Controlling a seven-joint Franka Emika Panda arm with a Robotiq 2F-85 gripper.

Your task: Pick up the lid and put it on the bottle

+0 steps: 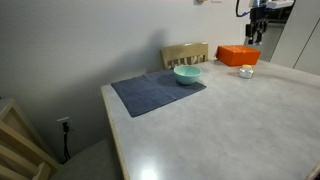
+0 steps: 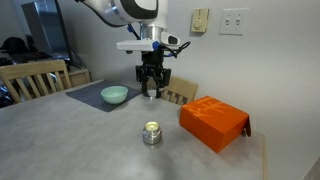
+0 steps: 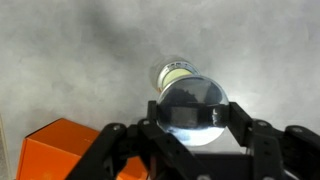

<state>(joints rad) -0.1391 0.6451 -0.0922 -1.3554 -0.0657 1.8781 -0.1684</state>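
1. Tabletop point(image 2: 60, 140), pale grey and mottled, spreads out underneath the fingers in all three views.
2. Arm point(image 2: 125, 10), white and jointed, comes in from above in an exterior view. Its gripper point(image 2: 151, 93) points straight down and hangs clear of the table surface.
3. Mat point(image 1: 157, 92), dark blue-grey, lies flat on the table well apart from the fingers, on the far side of the bowl from them.
4. Orange box point(image 2: 214, 122) rests on the table near the fingers, lower than them and off to one side. In the wrist view it shows beside one finger.
5. Teal bowl point(image 2: 114, 95) stands at the edge of the mat, on the opposite side of the fingers from the box.
6. Bottle point(image 2: 151, 133) stands upright on the table below the fingers, with open air between them. In the wrist view its mouth peeks out just past the lid's rim, so it is not quite centred under them.
7. Lid point(image 3: 192, 105), a round greyish disc, sits flat between the two fingers point(image 3: 243, 125). They are clamped against its opposite edges, holding it in the air above the bottle.
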